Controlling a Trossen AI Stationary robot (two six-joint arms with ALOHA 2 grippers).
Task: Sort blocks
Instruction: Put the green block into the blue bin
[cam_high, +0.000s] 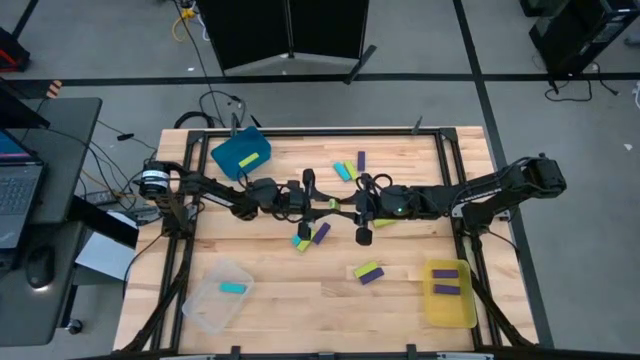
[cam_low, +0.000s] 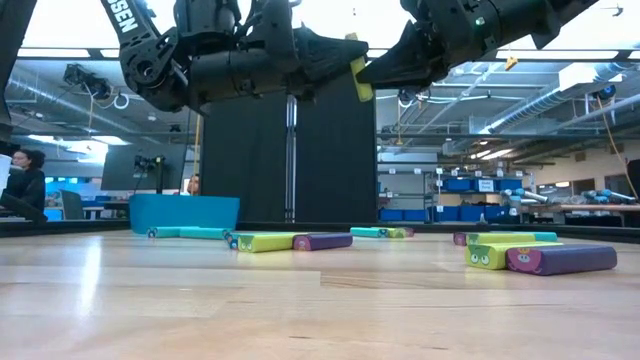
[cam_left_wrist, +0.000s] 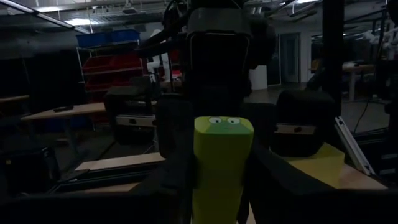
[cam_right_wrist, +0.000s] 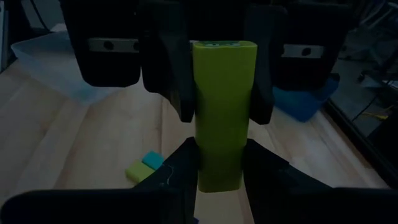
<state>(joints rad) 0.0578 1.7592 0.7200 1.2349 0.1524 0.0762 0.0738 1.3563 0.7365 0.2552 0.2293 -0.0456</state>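
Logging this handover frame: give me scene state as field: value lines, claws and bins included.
phase: mid-air handover of one lime green block above the table centre
right claw: shut on the lime green block's one end
left claw: fingers at either side of the block's other end; contact not clear
blue bin: one lime block inside
clear bin: one cyan block inside
yellow bin: two purple blocks inside
loose blocks: cyan, lime and purple, scattered mid-table

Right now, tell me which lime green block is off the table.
The lime green rectangular block held in mid-air between both hands, left hand and right hand; every other lime block lies on the wooden table, except one in the blue bin.
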